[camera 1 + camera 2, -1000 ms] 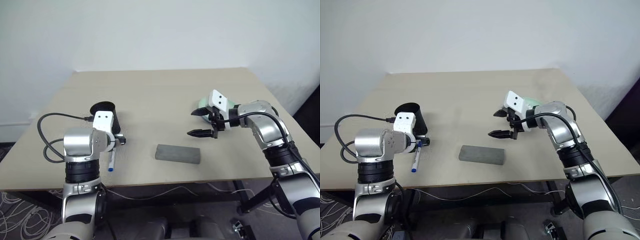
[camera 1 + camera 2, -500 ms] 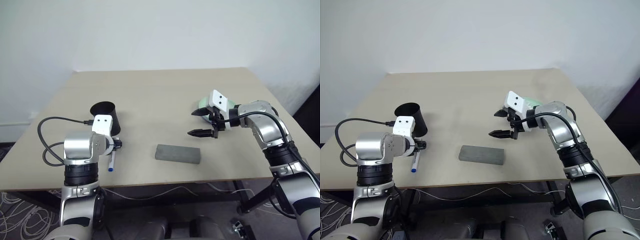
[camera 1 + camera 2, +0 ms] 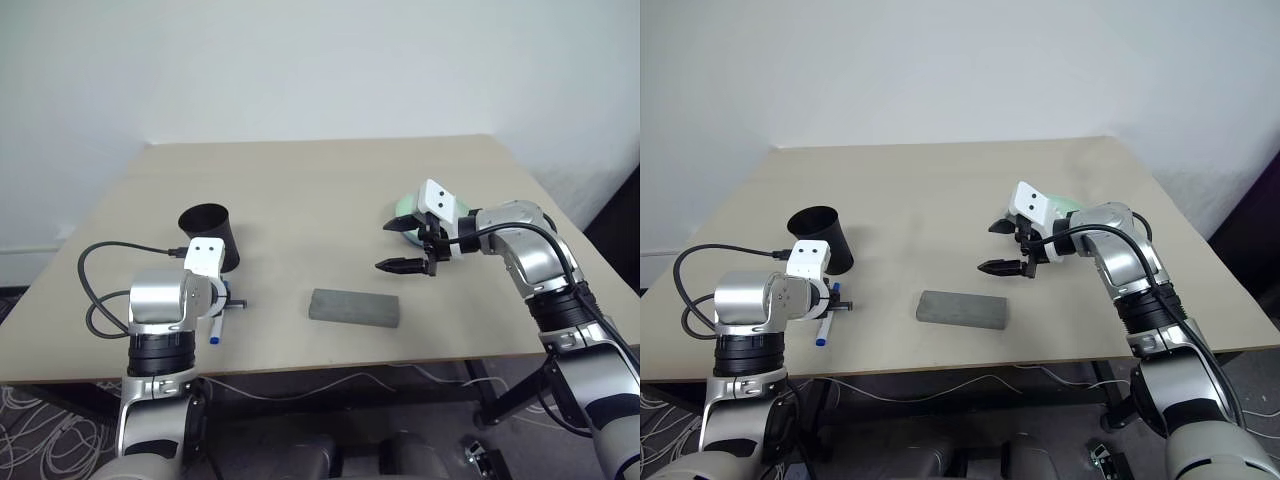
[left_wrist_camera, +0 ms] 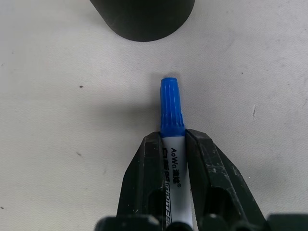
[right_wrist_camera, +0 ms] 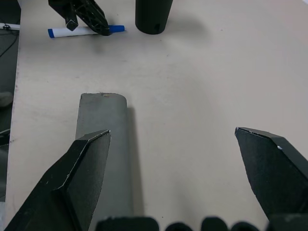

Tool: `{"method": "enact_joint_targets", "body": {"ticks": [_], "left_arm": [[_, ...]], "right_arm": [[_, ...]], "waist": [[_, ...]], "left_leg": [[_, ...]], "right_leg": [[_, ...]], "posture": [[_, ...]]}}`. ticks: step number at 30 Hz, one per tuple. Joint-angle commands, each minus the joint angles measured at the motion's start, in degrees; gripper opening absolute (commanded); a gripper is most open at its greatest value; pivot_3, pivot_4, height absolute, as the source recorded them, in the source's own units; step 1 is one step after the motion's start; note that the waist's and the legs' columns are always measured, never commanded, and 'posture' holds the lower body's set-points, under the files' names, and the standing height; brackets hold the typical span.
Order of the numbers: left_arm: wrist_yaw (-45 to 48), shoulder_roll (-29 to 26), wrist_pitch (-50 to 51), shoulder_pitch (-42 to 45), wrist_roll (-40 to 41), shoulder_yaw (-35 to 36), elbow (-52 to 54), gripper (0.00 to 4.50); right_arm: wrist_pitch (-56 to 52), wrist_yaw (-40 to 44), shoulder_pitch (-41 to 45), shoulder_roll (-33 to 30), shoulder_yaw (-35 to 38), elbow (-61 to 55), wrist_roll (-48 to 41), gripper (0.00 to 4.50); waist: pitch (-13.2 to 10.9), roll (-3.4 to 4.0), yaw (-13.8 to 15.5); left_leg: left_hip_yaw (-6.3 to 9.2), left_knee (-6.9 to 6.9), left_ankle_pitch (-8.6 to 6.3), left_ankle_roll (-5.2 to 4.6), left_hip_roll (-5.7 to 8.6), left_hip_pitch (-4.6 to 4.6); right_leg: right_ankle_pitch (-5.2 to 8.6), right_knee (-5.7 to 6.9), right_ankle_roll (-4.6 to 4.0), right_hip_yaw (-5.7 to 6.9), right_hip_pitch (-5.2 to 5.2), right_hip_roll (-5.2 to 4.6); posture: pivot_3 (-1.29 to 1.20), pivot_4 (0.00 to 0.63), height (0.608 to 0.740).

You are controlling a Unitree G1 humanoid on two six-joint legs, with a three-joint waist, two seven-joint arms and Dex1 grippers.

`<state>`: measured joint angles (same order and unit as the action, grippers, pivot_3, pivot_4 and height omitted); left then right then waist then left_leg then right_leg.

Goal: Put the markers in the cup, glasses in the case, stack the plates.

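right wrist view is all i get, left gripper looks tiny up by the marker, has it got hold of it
Observer: Yes. In the left wrist view the left gripper has both fingers pressed against the white barrel of the marker, just behind its blue cap.
Operator: is the marker off the table
Observer: Not that I can tell. In the head view it lies flat on the table, cap end toward the cup.
Operator: cup upright?
Observer: Yes, it stands upright with its open rim up, just beyond the marker and apart from it.
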<state>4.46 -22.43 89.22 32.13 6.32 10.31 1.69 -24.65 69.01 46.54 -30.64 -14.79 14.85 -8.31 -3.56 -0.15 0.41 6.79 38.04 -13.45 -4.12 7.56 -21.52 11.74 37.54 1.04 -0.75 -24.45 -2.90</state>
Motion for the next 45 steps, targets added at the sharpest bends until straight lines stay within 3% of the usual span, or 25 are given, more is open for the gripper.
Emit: {"method": "enact_joint_targets", "body": {"ticks": [1, 5, 14, 19, 23, 30, 37, 45], "left_arm": [[0.37, -0.81, -0.62, 0.4, -0.29, -0.29, 0.13, 0.29], [2.33, -1.9, -1.5, 0.68, 0.7, -2.23, 0.74, 0.14], [13.62, -6.8, -6.94, 0.21, 7.18, -14.08, 9.54, 0.14], [15.01, -3.34, -16.83, 1.68, 8.64, -11.73, 13.04, 0.14], [18.41, -0.73, -33.46, 4.79, 10.03, -8.64, 12.4, 0.14], [6.48, 2.95, -55.79, 8.78, 2.75, -3.34, 6.03, 0.14], [1.75, 0.41, -70.96, 8.69, -1.9, -0.24, -3.45, 0.14], [1.59, -1.62, -80.57, 5.37, -2.73, 1.62, -9.26, 0.14]], "right_arm": [[1.04, 0.29, 2.11, -0.02, 0.72, -0.57, -0.19, 4.5], [0.93, 0.23, 2.26, 0.06, 0.73, -0.56, -0.15, 4.5], [0.76, 0.1, 2.55, 0.4, 0.75, -0.57, -0.12, 4.5], [0.66, 0.01, 2.53, 0.57, 0.73, -0.66, -0.12, 4.5], [0.6, 0.0, 2.52, 0.71, 0.73, -0.7, -0.17, 4.5], [0.43, -0.03, 2.52, 0.88, 0.79, -0.96, -0.25, 4.5], [0.24, -0.08, 2.51, 0.97, 0.88, -1.28, -0.39, 4.5], [-0.12, -0.01, 2.15, 0.9, 0.88, -1.98, -0.55, 4.5]], "waist": [[0.0, 0.0, 0.0], [0.0, 0.0, 0.0], [0.0, 0.0, 0.0], [-0.01, 0.01, 0.03], [-0.01, 0.01, 0.08], [0.0, 0.03, 0.05], [0.0, 0.02, 0.18], [0.0, 0.01, 0.26]], "left_leg": [[0.0, 0.0, 0.0, 0.0, 0.0, 0.0], [0.0, -0.01, 0.0, 0.0, 0.0, -0.01], [0.0, -0.07, 0.0, -0.01, 0.0, -0.05], [0.0, -0.16, 0.0, 0.0, -0.03, -0.05], [0.0, -0.12, 0.01, 0.0, -0.03, -0.07], [-0.02, -0.2, 0.01, 0.0, -0.05, -0.04], [-0.02, -0.16, 0.02, 0.01, -0.07, -0.07], [-0.01, -0.18, 0.02, 0.0, -0.08, -0.09]], "right_leg": [[0.0, 0.0, 0.0, 0.0, 0.0, 0.0], [0.0, -0.01, 0.0, 0.0, 0.0, 0.0], [0.0, -0.11, 0.0, -0.02, -0.01, -0.01], [0.0, -0.13, -0.01, -0.02, -0.06, 0.0], [-0.01, -0.17, -0.03, 0.0, -0.04, -0.01], [-0.03, -0.27, -0.07, -0.01, -0.04, 0.0], [-0.18, -0.36, -0.28, 0.04, 0.0, 0.04], [-0.32, -0.54, -0.42, 0.08, 0.04, 0.04]], "posture": [[0.0, 0.0, 0.74], [0.0, 0.0, 0.74], [0.0, 0.0, 0.74], [0.0, 0.0, 0.74], [0.0, 0.0, 0.74], [0.0, 0.0, 0.74], [0.0, 0.0, 0.74], [0.0, 0.0, 0.74]]}}
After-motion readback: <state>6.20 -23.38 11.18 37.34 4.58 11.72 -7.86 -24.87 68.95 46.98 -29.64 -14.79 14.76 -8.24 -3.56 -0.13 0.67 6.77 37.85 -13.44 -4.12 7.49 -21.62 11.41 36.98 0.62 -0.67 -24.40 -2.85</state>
